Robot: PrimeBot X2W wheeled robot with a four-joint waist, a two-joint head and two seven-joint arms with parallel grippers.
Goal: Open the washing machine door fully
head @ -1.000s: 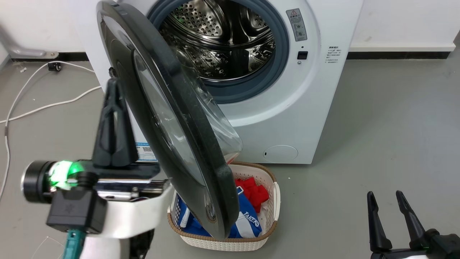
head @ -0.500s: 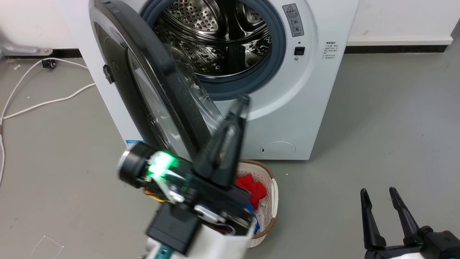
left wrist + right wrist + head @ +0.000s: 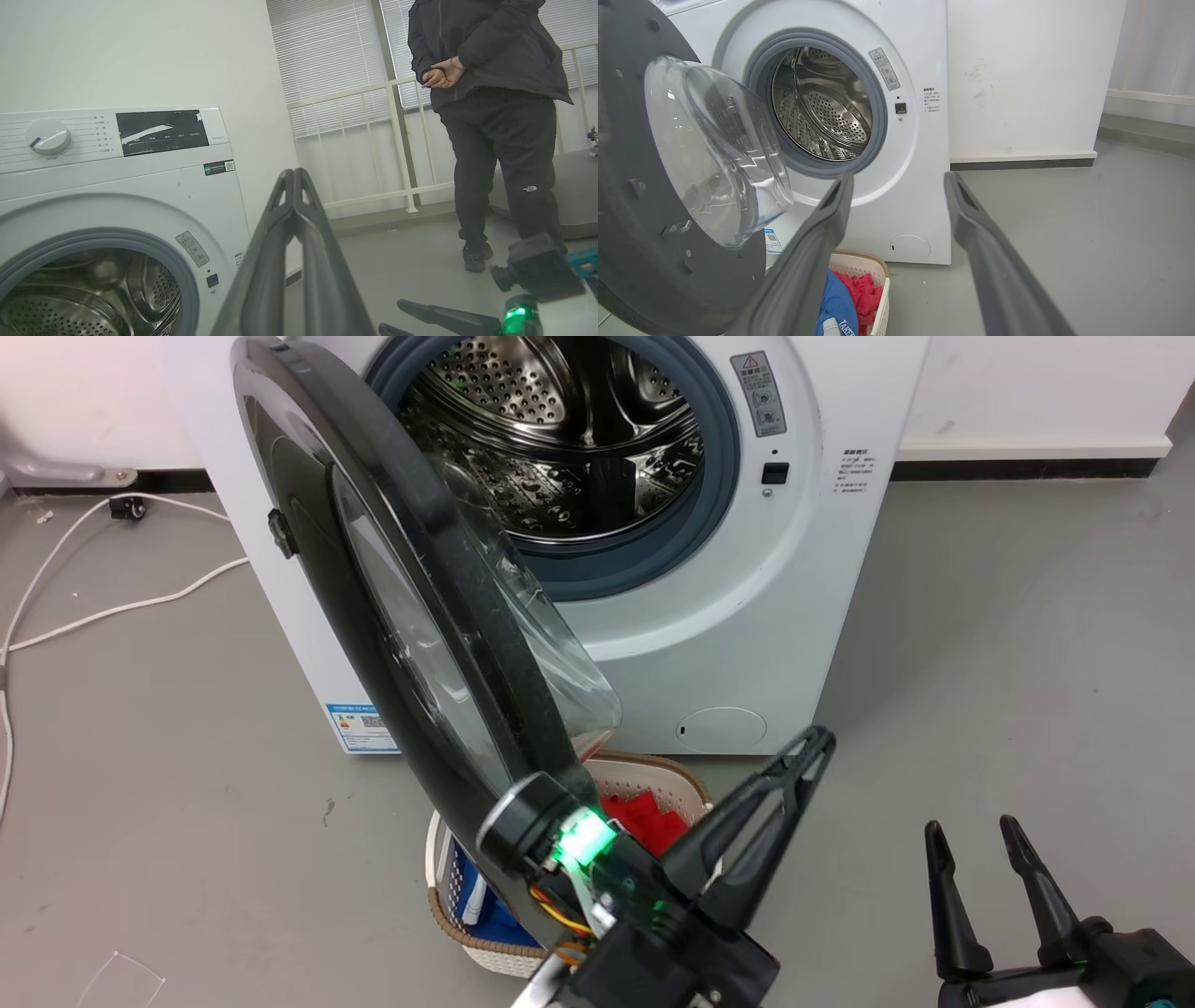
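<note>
The white washing machine (image 3: pixel 747 616) stands with its steel drum (image 3: pixel 560 439) exposed. The washing machine door (image 3: pixel 317 532), a black disc with a clear glass bowl, swings out toward me, hinged on the left, roughly square to the machine's front. My left gripper (image 3: pixel 810 742) is shut on nothing, low and to the right of the door's bottom edge, apart from it. Its wrist view shows the shut fingers (image 3: pixel 294 186) in front of the machine (image 3: pixel 140 186). Open and empty, my right gripper (image 3: pixel 971 831) rests at the lower right. From its wrist (image 3: pixel 899 179) it looks at the door (image 3: pixel 626 186) and drum.
A white laundry basket (image 3: pixel 448 905) with red and blue clothes sits on the floor under the door's lower edge. White cables (image 3: pixel 93 611) trail on the floor to the left. A person (image 3: pixel 495 116) in dark clothes stands by a railing (image 3: pixel 397 140) to the right.
My left gripper swung from the door's outer left side, across its front, down to the lower right. The door's angle looks unchanged. The head camera shifted slightly.
</note>
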